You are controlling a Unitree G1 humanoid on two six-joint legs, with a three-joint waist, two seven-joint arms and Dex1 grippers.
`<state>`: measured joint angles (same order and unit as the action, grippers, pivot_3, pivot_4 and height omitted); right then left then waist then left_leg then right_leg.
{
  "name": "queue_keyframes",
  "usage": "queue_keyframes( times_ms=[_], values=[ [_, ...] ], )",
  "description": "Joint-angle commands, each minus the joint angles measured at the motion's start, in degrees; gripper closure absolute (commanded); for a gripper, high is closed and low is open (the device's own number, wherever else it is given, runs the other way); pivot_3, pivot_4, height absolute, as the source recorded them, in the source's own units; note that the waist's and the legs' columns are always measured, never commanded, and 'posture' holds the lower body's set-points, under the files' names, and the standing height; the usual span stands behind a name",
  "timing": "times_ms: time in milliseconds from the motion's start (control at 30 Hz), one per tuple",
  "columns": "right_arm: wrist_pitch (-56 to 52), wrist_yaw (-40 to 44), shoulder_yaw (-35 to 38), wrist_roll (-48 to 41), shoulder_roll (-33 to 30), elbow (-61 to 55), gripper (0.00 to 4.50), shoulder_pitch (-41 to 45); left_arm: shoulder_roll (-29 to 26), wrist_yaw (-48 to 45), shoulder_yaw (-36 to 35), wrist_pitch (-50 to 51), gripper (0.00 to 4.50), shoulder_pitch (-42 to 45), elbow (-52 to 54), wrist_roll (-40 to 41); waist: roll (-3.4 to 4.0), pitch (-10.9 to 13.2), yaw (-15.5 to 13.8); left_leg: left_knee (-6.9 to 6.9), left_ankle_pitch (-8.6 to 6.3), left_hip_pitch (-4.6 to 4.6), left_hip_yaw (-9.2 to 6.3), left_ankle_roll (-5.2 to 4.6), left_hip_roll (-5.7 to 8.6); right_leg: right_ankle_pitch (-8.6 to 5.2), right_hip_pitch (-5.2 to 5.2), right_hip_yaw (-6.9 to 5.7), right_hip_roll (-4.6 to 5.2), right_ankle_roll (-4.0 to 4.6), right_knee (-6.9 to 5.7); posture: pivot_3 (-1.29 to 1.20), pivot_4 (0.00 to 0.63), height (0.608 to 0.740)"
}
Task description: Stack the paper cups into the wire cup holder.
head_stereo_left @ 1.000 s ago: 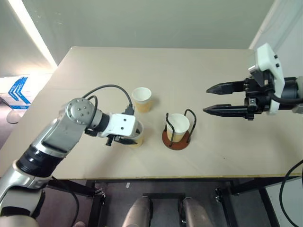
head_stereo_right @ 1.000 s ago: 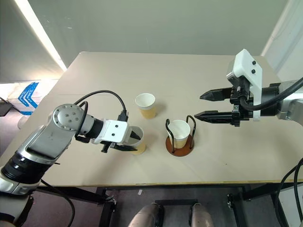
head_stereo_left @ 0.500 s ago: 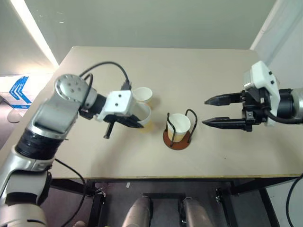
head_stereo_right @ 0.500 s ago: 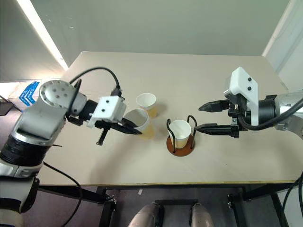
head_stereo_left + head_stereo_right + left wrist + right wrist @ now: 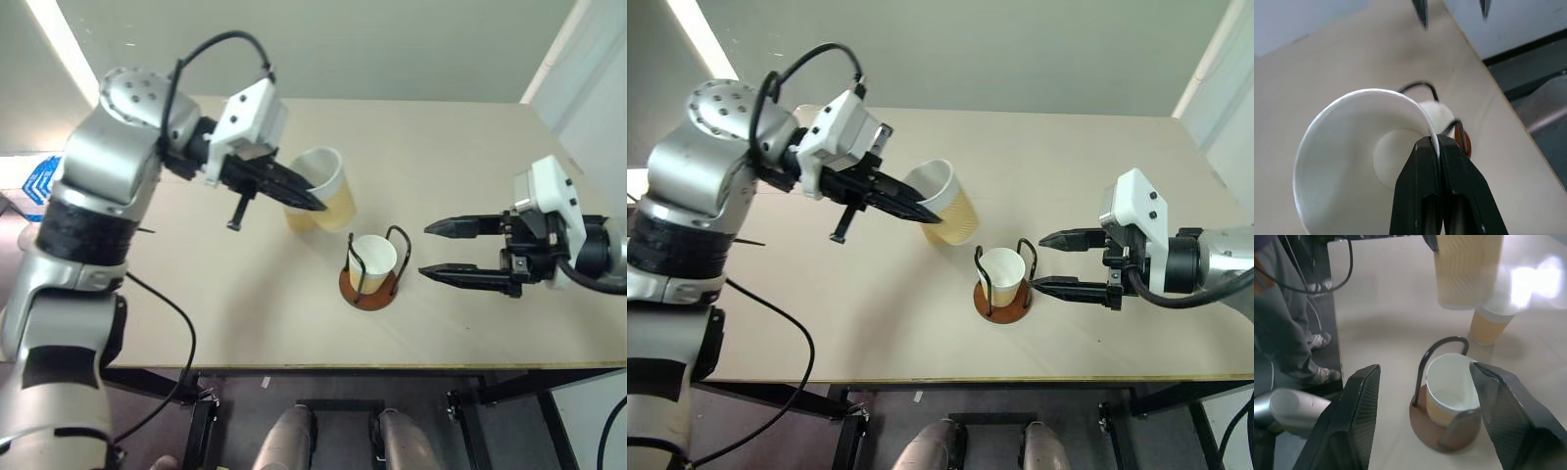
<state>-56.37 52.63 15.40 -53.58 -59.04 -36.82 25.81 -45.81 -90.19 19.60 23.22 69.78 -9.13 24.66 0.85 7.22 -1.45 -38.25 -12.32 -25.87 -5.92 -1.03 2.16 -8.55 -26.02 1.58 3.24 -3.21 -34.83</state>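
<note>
Left tool [image 5: 312, 203] pinches the rolled rim of a pale yellow-tan tapered paper cup [image 5: 328, 191], carried tilted above the beige table [image 5: 441, 147], near the black-wire, reddish-brown-based cup holder [image 5: 370, 284] already holding one cup. My right tool [image 5: 1046, 261] stands wide beside it.

Left wrist view: fingers [image 5: 1422, 171] clamp only thin wall; I judge it light and crushable.

Right wrist view: a third cup [image 5: 1491, 325] waits on the table.
</note>
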Motion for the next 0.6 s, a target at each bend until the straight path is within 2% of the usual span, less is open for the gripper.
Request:
queue_keyframes(
  times_ms=[33,200,367,600],
  values=[
    [0.5,-3.2,4.3,-2.3,-0.1,-2.3,1.43,-0.3,1.7,-2.3,2.6,-3.8,4.44,4.1,-3.0,2.4,0.0,0.0,0.0,-0.03,0.0,-0.02,0.02,0.0,0.02,0.0,0.0,0.0,0.0,0.0,0.03,0.0,0.15,0.74],
    [0.4,-6.4,7.3,-4.1,-0.5,-4.1,1.43,-3.3,5.3,-2.3,9.1,-10.5,4.44,7.1,-8.9,1.7,0.0,0.0,-0.2,-0.07,-0.03,-0.07,0.06,-0.08,0.04,0.1,0.08,0.02,0.04,-0.2,0.23,0.0,0.15,0.74],
    [-0.1,-9.9,10.9,-6.7,-0.8,-6.5,1.43,-7.0,11.1,-2.3,13.6,-16.8,4.44,9.5,-15.7,-0.1,-0.01,0.0,-0.4,-0.14,-0.03,-0.13,0.13,-0.09,0.05,0.25,0.09,0.04,0.05,-0.55,0.3,0.0,0.15,0.74],
    [0.0,-13.3,12.8,-10.0,-2.0,-7.9,1.43,-9.3,12.7,-2.3,18.1,-21.9,4.44,9.7,-17.9,-0.7,-0.02,0.0,-0.4,-0.2,-0.04,-0.16,0.28,-0.02,0.05,0.19,0.09,0.1,0.08,-0.86,0.4,0.0,0.15,0.74]
  ],
)
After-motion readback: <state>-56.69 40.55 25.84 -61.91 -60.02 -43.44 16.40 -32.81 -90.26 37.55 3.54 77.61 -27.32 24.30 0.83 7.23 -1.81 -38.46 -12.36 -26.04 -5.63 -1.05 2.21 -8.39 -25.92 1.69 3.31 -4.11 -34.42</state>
